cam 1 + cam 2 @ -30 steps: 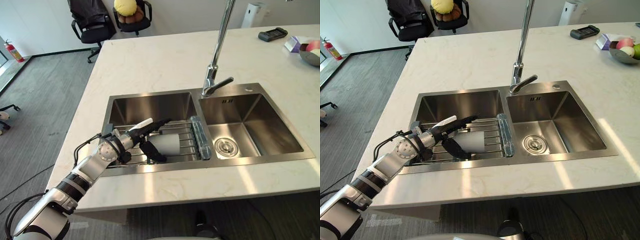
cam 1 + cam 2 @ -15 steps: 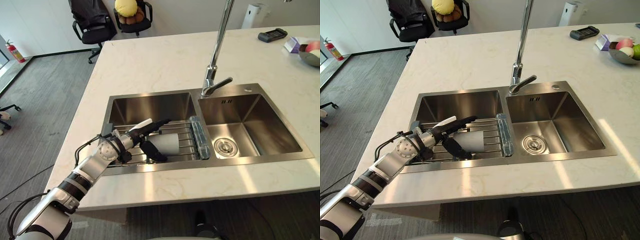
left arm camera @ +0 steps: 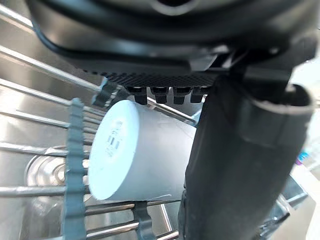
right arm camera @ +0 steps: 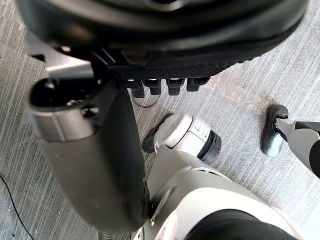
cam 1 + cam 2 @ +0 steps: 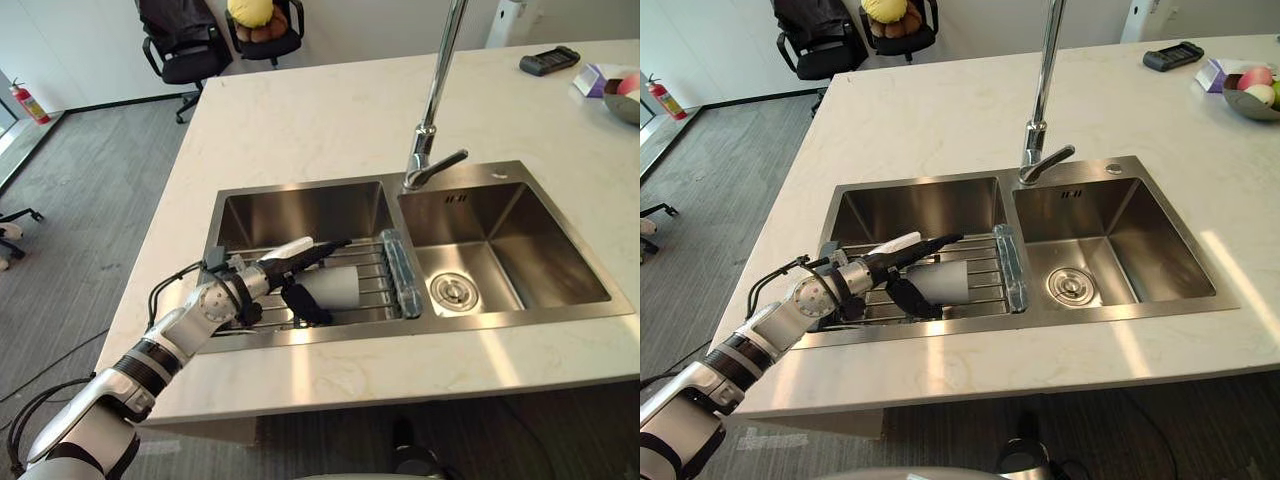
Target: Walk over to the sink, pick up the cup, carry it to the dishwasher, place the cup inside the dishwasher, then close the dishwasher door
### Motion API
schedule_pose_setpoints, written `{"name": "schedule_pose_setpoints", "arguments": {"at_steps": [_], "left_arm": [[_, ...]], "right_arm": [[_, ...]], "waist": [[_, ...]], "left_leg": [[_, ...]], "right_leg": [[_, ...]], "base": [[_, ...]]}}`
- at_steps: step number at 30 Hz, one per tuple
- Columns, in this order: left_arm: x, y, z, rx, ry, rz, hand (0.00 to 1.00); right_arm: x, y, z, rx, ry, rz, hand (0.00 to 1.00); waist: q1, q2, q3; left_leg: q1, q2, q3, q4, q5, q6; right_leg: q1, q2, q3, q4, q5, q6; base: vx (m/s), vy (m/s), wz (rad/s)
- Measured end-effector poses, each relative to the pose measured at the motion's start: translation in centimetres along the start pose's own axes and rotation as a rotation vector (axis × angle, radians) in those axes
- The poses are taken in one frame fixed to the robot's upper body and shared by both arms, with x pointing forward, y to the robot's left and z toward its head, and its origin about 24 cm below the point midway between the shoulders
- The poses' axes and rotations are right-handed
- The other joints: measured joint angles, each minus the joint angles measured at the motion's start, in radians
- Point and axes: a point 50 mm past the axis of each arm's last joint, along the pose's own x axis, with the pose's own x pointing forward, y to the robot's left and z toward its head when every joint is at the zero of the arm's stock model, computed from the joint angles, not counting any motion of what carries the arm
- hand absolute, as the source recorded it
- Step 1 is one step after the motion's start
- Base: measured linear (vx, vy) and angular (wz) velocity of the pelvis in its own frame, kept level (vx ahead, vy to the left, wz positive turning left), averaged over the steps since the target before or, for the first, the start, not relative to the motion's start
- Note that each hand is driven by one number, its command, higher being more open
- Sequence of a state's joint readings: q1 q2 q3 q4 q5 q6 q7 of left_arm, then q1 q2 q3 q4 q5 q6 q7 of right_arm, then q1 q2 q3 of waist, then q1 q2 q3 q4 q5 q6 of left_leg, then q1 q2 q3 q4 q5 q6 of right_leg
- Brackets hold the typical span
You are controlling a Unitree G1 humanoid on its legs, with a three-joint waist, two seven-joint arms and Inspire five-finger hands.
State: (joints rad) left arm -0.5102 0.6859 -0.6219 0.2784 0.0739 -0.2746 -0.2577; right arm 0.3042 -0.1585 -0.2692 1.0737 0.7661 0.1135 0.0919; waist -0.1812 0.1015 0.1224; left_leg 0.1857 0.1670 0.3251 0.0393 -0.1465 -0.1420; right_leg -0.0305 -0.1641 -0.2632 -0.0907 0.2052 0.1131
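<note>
A white cup (image 5: 336, 287) lies on its side on a wire rack (image 5: 370, 268) in the left basin of the steel sink (image 5: 300, 212). My left hand (image 5: 252, 281) reaches in from the basin's left. Its straight fingers (image 5: 318, 250) stretch over the top of the cup, and its thumb (image 5: 301, 303) sits at the cup's near side. The left wrist view looks at the cup's base (image 3: 117, 150), with the thumb (image 3: 235, 165) close beside the cup. The hand is open. My right hand (image 4: 90, 160) hangs open over the grey floor.
A tall faucet (image 5: 432, 120) rises between the basins. The right basin (image 5: 520, 250) has a drain (image 5: 455, 290). A clear roll (image 5: 400, 272) lies at the rack's right end. A dark handset (image 5: 548, 60) and a fruit bowl (image 5: 1250, 97) sit far right on the counter; office chairs (image 5: 185, 45) stand beyond.
The view has shifted slightly. My left hand's fingers reach a little farther over the cup; the cup has not moved.
</note>
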Motion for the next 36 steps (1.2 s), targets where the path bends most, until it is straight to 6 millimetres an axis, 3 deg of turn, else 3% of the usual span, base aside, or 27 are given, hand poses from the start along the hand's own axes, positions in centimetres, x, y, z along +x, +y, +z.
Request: {"name": "schedule_pose_setpoints", "arguments": {"at_steps": [13, 36], "left_arm": [[-0.6, -1.5, 0.1, 0.036, -0.058, 0.073, 1.0], [0.3, -0.8, -1.0, -0.038, 0.089, -0.127, 1.0]], "right_arm": [[0.1, 0.3, 0.8, -0.02, -0.02, 0.015, 1.0], [0.3, 0.9, 1.5, -0.035, -0.035, 0.034, 1.0]], "waist": [[-0.002, 0.011, 0.007], [-0.013, 0.021, 0.002]], "left_leg": [[0.002, 0.001, 0.007, 0.0, -0.003, -0.001], [0.003, 0.003, 0.007, -0.001, -0.003, -0.002]], "right_leg": [[-0.002, 0.002, 0.005, 0.0, 0.0, 0.0], [0.0, 0.004, 0.004, -0.001, 0.0, 0.0]], "base": [[0.0, 0.0, 0.0], [0.0, 0.0, 0.0]]}}
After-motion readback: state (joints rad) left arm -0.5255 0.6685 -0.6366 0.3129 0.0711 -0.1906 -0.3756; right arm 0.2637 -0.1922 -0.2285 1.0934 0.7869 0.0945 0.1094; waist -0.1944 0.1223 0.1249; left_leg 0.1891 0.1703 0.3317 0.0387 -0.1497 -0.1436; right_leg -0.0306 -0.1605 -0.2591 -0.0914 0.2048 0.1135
